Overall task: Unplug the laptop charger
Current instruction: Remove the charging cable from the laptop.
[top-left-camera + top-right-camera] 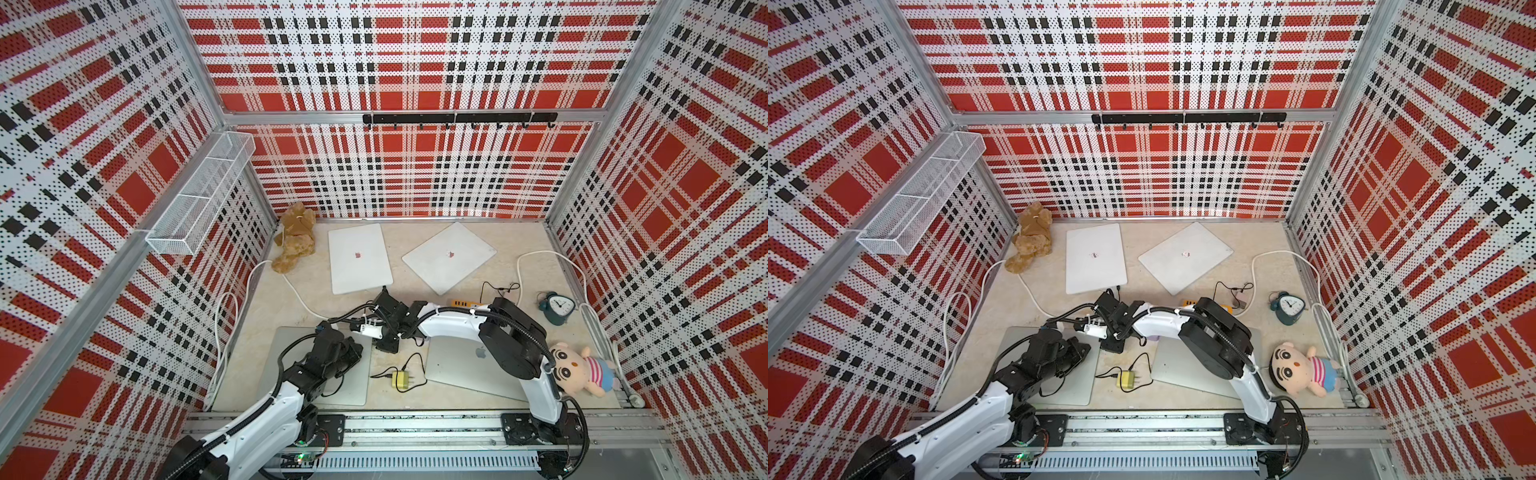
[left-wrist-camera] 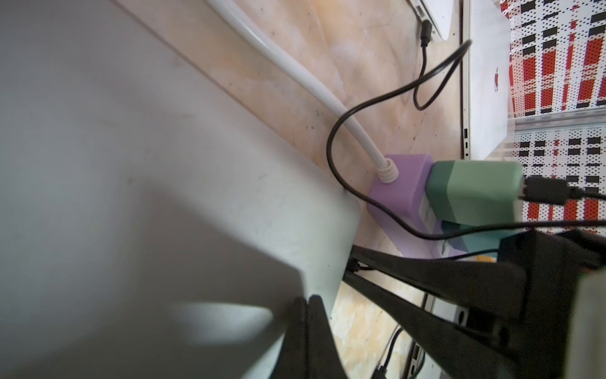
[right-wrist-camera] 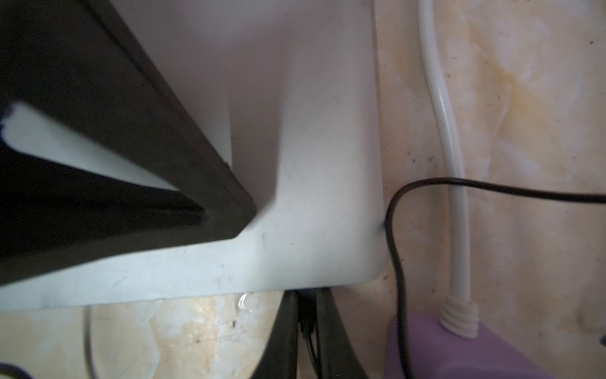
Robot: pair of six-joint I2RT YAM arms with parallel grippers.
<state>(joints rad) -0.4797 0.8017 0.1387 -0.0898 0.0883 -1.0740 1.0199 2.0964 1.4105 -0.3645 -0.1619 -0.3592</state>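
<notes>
We see the left hand (image 2: 305,306) fully closed and holding nothing, its tips resting on the lid of the closed silver-grey laptop (image 2: 164,164) near one corner. The right hand (image 3: 307,298) comes in at that laptop's side edge, its fingers (image 3: 285,328) drawn close around the small black charger plug (image 3: 306,320), which sits against the edge. We cannot tell whether the plug is seated in its port. Just past the laptop's corner, on the beige marbled worktop (image 2: 360,65), a green power adapter (image 2: 475,190) stands plugged into a purple power strip (image 2: 398,187).
</notes>
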